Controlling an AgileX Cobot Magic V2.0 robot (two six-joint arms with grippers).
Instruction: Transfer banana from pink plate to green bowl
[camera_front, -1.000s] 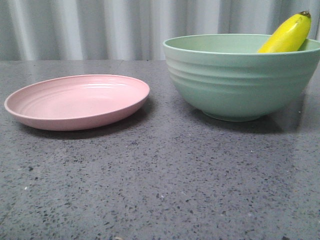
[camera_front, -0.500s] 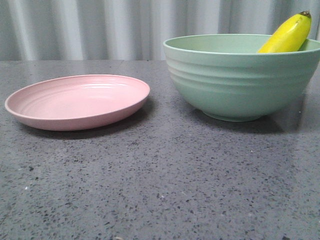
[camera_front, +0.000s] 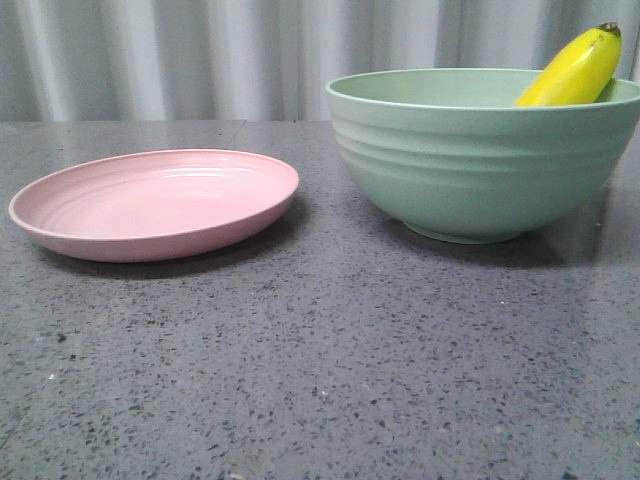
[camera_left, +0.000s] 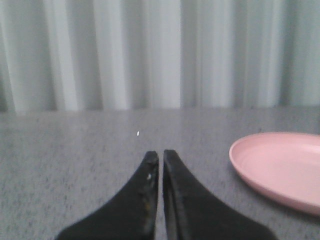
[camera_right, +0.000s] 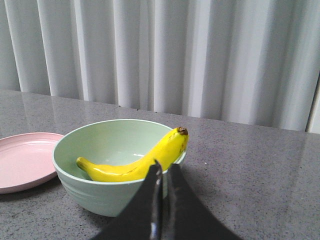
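Banana first: you see the glossy yellow curved plastic-looking banana (camera_right: 137, 162) lying inside the deep ridged mint-green bowl (camera_front: 470, 160), its dark tip poking over the rim. Your shallow round pale pink plate (camera_front: 150, 205) sits bare beside it on the speckled grey table (camera_front: 320, 380). Left pincer (camera_left: 160, 159) and right pincer (camera_right: 163, 170) are both closed on nothing.

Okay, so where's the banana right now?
The banana lies in the green bowl on the right of the front view, its dark tip propped over the rim; the pink plate sits empty to the left.
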